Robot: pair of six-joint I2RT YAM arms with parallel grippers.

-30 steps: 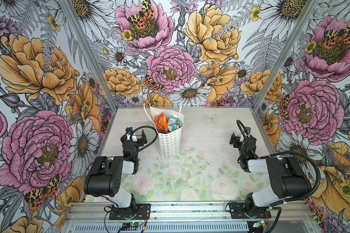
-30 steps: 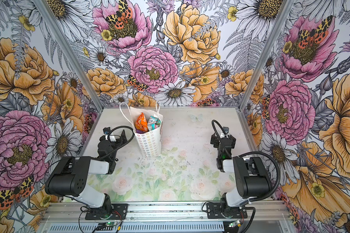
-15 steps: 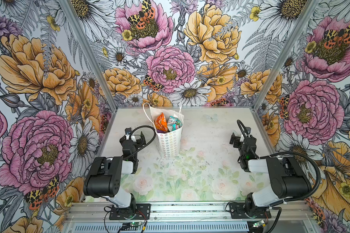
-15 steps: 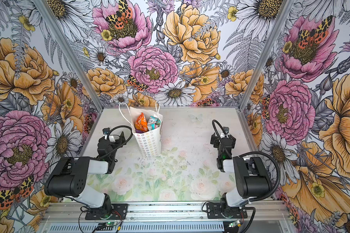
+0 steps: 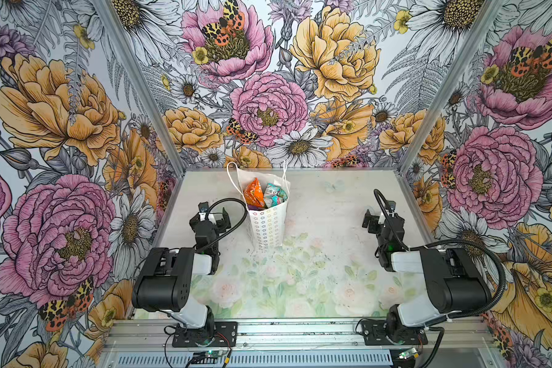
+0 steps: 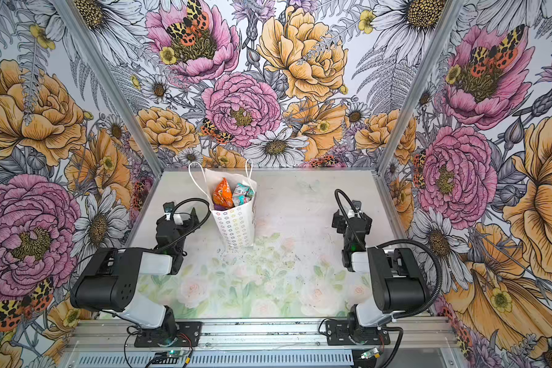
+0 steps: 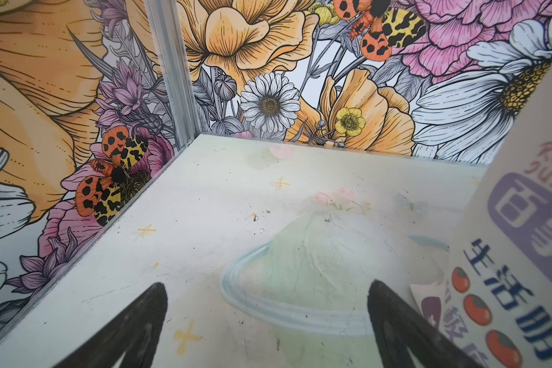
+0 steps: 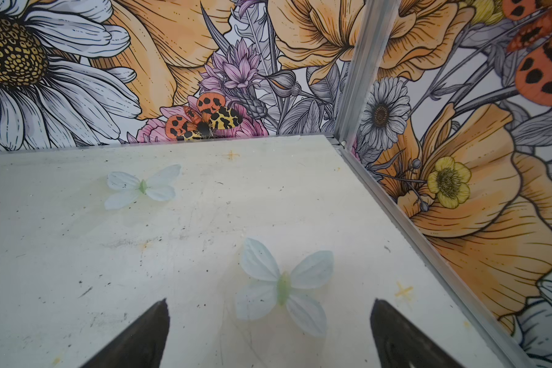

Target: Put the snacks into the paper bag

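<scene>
The snacks (image 5: 264,196) sit in the paper bag (image 5: 268,227), none on the counter (image 5: 325,220): apparently done. Left end effector (image 7: 266,285) and right end effector (image 8: 270,302) are released, empty.

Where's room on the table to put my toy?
Widest bare stretch of table: between bag and right gripper. The front, before the bag, is bare too. Tight: the gap between left gripper and bag.

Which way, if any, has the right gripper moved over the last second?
No. In both top views the right gripper sits where it did before, at the same offset from the rear right corner post, open and empty.
</scene>
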